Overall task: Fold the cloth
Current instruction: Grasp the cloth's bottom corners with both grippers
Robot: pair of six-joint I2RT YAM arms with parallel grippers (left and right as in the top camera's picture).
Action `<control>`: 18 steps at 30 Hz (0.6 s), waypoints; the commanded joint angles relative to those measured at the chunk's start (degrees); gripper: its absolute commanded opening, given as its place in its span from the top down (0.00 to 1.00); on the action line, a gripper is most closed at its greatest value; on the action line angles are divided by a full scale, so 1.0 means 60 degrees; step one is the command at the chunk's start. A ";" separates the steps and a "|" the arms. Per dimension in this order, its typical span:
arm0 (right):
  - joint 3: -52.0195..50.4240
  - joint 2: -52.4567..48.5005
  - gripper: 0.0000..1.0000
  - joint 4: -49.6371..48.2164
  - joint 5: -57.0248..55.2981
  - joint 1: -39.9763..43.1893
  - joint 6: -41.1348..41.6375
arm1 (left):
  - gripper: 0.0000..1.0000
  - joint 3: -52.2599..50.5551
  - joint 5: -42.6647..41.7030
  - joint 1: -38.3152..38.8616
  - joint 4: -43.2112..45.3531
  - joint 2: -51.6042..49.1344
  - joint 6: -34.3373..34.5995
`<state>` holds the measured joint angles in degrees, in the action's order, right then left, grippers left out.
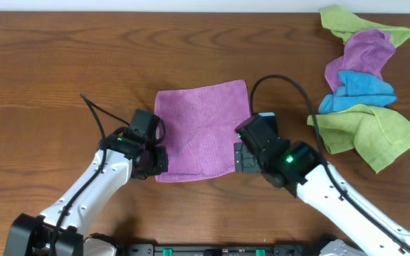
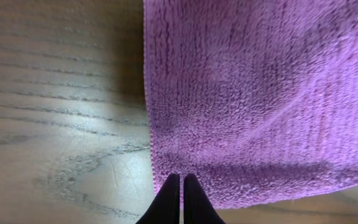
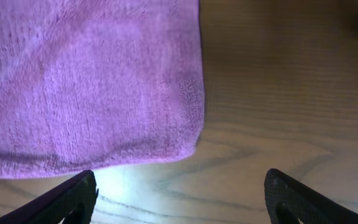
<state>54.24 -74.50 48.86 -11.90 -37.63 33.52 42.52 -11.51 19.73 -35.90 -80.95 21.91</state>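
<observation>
**Operator:** State of the left jaws?

**Technician:** Clenched. In the left wrist view the two dark fingers (image 2: 171, 199) meet with only a hairline between them. Their tips overlap the near edge of the cloth (image 2: 253, 93), close to its near left corner. No fold of fabric shows between them, so it cannot be told whether they pinch that edge.

**Operator:** Right jaws?

**Technician:** Released and set wide. They grasp nothing. Each finger stands at a lower corner of the right wrist view, with bare desk (image 3: 291, 93) between them. The cloth's near right corner lies just beyond the gap and touches neither finger.

**Operator:** Position of the cloth?

**Technician:** Mid-desk, spread flat in a single layer, its square outline slightly skewed. The left arm (image 1: 98, 185) reaches its near left corner. The right arm (image 1: 333, 192) reaches its near right corner. The cloth lies between the two.

**Operator:** Other items on the desk?

**Technician:** One heap at the far right, well apart from the cloth. From far to near it holds a green cloth (image 1: 365, 25), a crumpled mauve cloth (image 1: 365, 53), a blue cloth (image 1: 361, 89) and a second green cloth (image 1: 376, 135), each overlapping the next. A black cable (image 1: 283, 80) arcs above the right arm's wrist.
</observation>
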 commanded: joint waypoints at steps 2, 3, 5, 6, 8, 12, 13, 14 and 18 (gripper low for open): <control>0.0124 0.0062 0.13 -0.0291 0.0831 0.0455 -0.0423 | 0.94 -0.0437 0.0200 0.0040 0.0375 -0.0015 0.0215; 0.0124 0.0062 0.12 -0.0324 0.0903 0.0532 -0.0423 | 0.94 -0.0554 0.0036 0.0040 0.0503 -0.0018 0.0244; 0.0127 0.0062 0.12 -0.0364 0.0929 0.0645 -0.0426 | 0.94 -0.0685 -0.0317 0.0040 0.0688 -0.0018 0.0244; 0.0127 0.0062 0.12 -0.0397 0.0973 0.0670 -0.0470 | 0.94 -0.0743 -0.0328 0.0044 0.0794 -0.0029 0.0248; 0.0127 0.0062 0.12 -0.0470 0.1027 0.0678 -0.0499 | 0.94 -0.0914 -0.0357 0.0055 0.1071 -0.0073 0.0372; 0.0127 0.0062 0.11 -0.0474 0.1024 0.0678 -0.0499 | 0.94 -0.1155 -0.0401 0.0291 0.1519 -0.0153 0.0423; 0.0127 0.0062 0.11 -0.0474 0.1024 0.0678 -0.0499 | 0.94 -0.1158 -0.0331 0.0339 0.1545 -0.0200 0.0430; 0.0127 0.0062 0.11 -0.0474 0.1027 0.0678 -0.0495 | 0.94 -0.1158 -0.0233 0.0401 0.1563 -0.0262 0.0426; 0.0127 0.0062 0.10 -0.0470 0.1031 0.0678 -0.0495 | 0.94 -0.1162 0.0197 0.0474 0.1552 -0.0586 0.0423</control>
<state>54.24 -74.50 46.04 -5.93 -34.20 31.16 35.92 -12.78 22.33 -26.55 -82.98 24.03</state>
